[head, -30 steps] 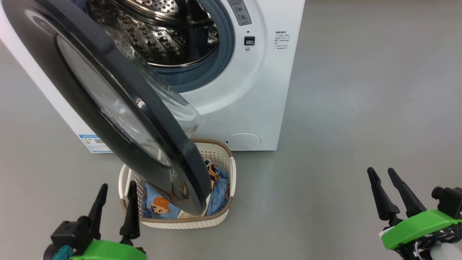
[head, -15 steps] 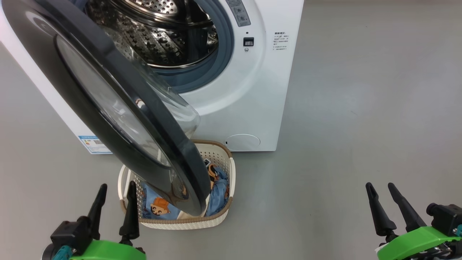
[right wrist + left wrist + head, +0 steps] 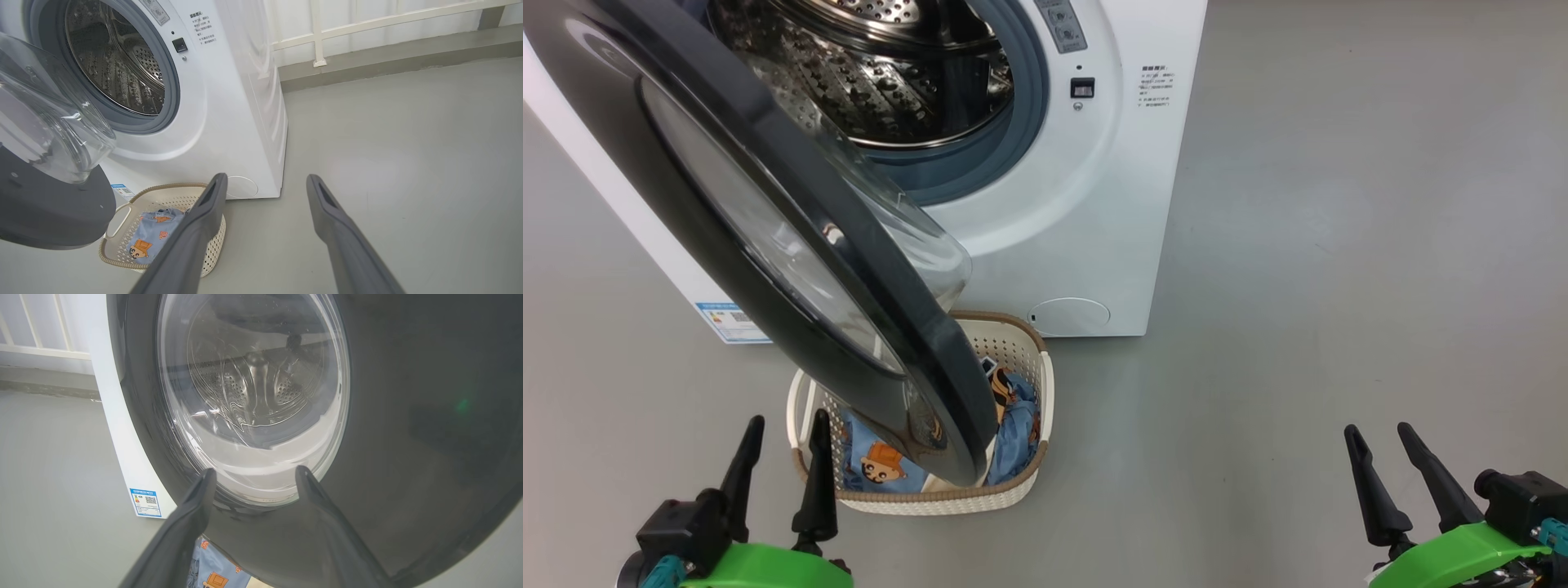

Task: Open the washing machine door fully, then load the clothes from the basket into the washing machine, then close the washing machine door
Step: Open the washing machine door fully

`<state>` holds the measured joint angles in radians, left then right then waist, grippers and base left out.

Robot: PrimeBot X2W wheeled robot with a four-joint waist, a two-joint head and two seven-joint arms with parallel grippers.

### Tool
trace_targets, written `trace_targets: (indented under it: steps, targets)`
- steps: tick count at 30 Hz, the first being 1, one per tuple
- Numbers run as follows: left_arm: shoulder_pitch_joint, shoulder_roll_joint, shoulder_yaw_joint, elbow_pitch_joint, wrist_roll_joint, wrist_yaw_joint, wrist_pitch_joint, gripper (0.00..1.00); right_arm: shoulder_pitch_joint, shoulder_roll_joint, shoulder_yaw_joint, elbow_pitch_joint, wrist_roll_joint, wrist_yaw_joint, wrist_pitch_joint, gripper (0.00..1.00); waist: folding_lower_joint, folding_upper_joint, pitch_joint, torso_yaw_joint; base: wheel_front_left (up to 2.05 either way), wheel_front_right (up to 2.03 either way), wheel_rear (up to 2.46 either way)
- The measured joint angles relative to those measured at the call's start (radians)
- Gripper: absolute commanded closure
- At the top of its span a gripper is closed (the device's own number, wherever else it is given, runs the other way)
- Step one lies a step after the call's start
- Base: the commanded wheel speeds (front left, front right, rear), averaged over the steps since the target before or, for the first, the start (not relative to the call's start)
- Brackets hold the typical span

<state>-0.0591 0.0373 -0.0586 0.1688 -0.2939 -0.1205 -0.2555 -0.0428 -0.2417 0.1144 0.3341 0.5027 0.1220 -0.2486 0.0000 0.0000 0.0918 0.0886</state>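
- The washing machine door (image 3: 768, 237) stands only part-way open, swung out from its left side. Its lower edge hangs over the basket (image 3: 947, 502) and hides much of it from the head view.
- The basket sits on the floor (image 3: 1298, 245) just in front of the washing machine (image 3: 1094, 188), probably to keep the lift to the drum (image 3: 882, 90) short. That spot also puts it under the half-open door.
- The clothes (image 3: 882, 465) lie in the basket, blue fabric with orange figures, none of it lifted. What shows of the drum looks empty.
- The left gripper (image 3: 789, 418) hovers on the near side of the door with its fingers spread and nothing between them. Its wrist view looks straight at the glass, so I judge it badly placed to push the door wider.
- The right gripper (image 3: 1377, 429) is spread and empty too, low at the near right over bare floor and well apart from the basket. It seems kept out of the door's swing.
- The opening step looks unfinished, so loading has to wait.
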Motion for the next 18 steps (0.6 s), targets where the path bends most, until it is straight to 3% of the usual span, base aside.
trace_targets:
  steps: [18]
  targets:
    - [0.000, 0.000, 0.004, 0.002, 0.000, 0.000, 0.000, 0.00, 0.019, 0.018, -0.006, -0.012, -0.046, 0.000, 0.000, 0.00, 0.0000, 0.0000, -0.005, 0.006, 0.00, 0.00, 0.00]
